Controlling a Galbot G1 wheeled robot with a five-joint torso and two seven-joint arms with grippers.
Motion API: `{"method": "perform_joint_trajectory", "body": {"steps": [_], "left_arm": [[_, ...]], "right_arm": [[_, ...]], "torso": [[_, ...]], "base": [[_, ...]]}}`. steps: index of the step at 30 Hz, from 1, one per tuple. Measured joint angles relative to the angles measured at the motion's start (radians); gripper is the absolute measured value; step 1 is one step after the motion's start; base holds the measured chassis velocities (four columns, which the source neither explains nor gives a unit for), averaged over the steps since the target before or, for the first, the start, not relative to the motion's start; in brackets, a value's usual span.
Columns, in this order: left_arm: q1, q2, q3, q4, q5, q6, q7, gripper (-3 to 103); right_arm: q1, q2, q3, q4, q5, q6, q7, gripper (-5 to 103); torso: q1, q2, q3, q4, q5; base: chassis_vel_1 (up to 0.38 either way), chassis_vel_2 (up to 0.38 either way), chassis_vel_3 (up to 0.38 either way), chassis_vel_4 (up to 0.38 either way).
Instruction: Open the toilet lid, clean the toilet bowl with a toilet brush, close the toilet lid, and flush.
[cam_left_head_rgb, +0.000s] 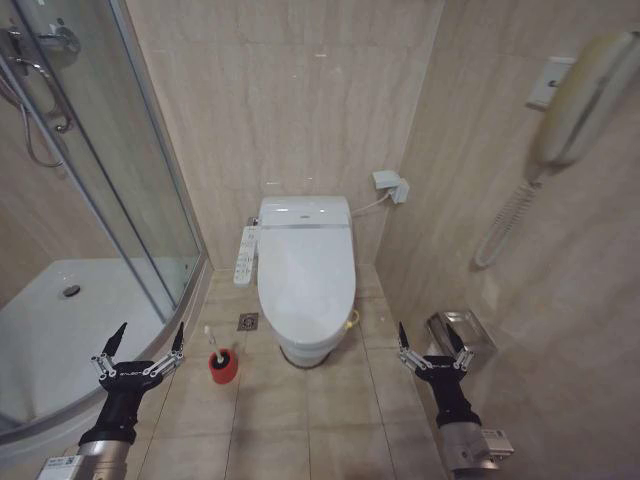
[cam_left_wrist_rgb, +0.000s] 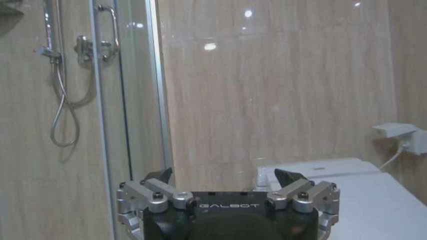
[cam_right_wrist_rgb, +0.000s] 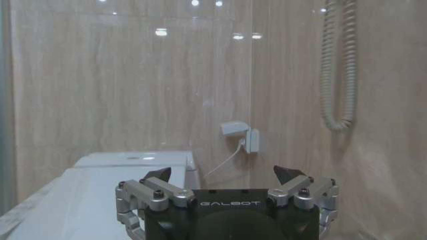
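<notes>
Toilet lid (cam_left_head_rgb: 305, 275) shut, long axis toward robot — left gripper (cam_left_head_rgb: 147, 341), right gripper (cam_left_head_rgb: 432, 338) wide open, empty.

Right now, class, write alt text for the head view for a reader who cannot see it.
A toilet with its lid shut stands against a tiled wall. The brush sits in a red holder beside it; the open left gripper and right gripper hover in front.

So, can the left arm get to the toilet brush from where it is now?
Probably yes. The open left gripper hovers just beside the toilet brush, which stands in its red holder on the floor left of the toilet bowl. Nothing lies between them.
</notes>
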Motion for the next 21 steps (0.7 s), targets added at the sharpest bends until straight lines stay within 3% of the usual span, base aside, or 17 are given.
{"method": "perform_joint_trajectory", "body": {"steps": [21], "left_arm": [[0.000, 0.000, 0.000, 0.000, 0.000, 0.000, 0.000, 100]], "right_arm": [[0.023, 0.010, 0.009, -0.028, -0.011, 0.014, 0.044, 100]], "torso": [[0.000, 0.000, 0.000, 0.0006, 0.0005]], "base": [[-0.065, 0.079, 0.065, -0.063]]}}
